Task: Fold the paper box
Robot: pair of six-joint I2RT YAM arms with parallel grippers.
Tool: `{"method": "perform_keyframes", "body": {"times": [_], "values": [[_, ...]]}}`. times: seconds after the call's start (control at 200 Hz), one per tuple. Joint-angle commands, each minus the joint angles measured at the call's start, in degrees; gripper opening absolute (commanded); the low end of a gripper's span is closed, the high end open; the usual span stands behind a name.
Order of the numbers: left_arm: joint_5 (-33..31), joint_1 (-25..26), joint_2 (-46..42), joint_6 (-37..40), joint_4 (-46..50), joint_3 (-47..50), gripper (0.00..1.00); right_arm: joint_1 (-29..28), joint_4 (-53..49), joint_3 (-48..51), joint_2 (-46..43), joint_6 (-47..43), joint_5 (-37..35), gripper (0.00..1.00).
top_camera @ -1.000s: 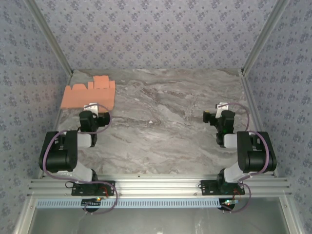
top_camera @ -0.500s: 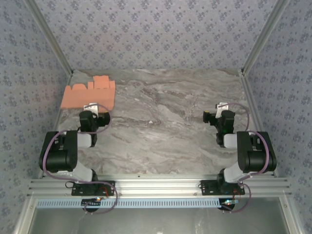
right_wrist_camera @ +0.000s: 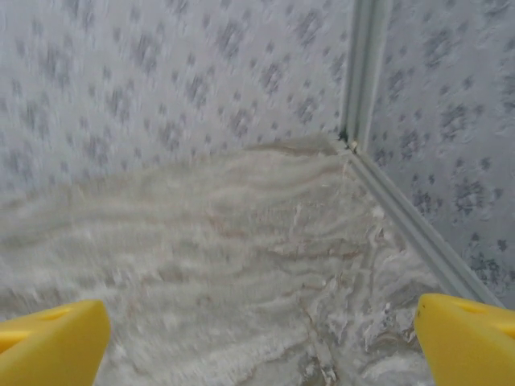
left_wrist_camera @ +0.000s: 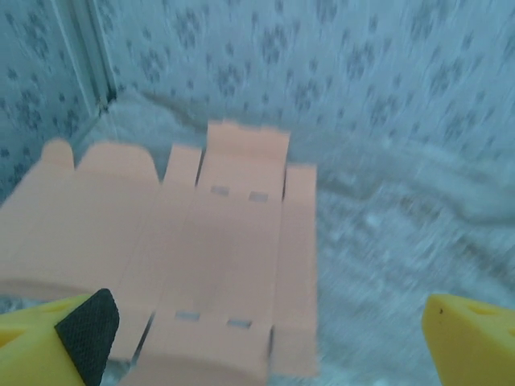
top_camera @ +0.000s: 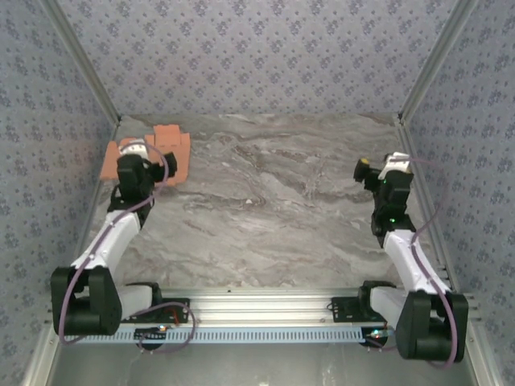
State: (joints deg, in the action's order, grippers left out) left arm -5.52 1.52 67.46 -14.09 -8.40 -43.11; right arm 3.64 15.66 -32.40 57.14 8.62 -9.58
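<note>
Both arms have lifted up: left gripper point(left_wrist_camera: 269, 334), spread wide, hangs over the flat paper box point(left_wrist_camera: 201, 257) at ten o'clock, seemingly to grasp it; right gripper point(right_wrist_camera: 261, 334), likewise spread, is moving too.

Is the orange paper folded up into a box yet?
No, the paper box lies spread out on the table as a flat, unfolded sheet.

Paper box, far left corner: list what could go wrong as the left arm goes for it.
1. The paper box lies flat on the table; the open left end effector may skid over it or crumple a tab.
2. It sits near the left wall, so a push could jam it there.
3. The right end effector hovers far off, unable to pin it.
</note>
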Motion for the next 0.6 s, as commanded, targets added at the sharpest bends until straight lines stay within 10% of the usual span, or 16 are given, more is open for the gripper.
{"method": "perform_keyframes", "body": {"times": [0.0,0.14,0.595], "values": [[-5.2,-0.3,2.5,-15.8,25.7,-11.2,0.99,2.7,-24.1,-6.4,-2.5,20.0,-5.4,1.0],[6.2,0.5,14.8,-9.3,40.6,-27.3,0.99,4.1,-29.4,-10.9,1.2,20.3,6.6,1.0],[-11.4,13.3,34.8,7.1,55.6,-37.7,0.97,-0.8,-32.5,-12.6,11.4,14.9,21.0,0.91]]}}
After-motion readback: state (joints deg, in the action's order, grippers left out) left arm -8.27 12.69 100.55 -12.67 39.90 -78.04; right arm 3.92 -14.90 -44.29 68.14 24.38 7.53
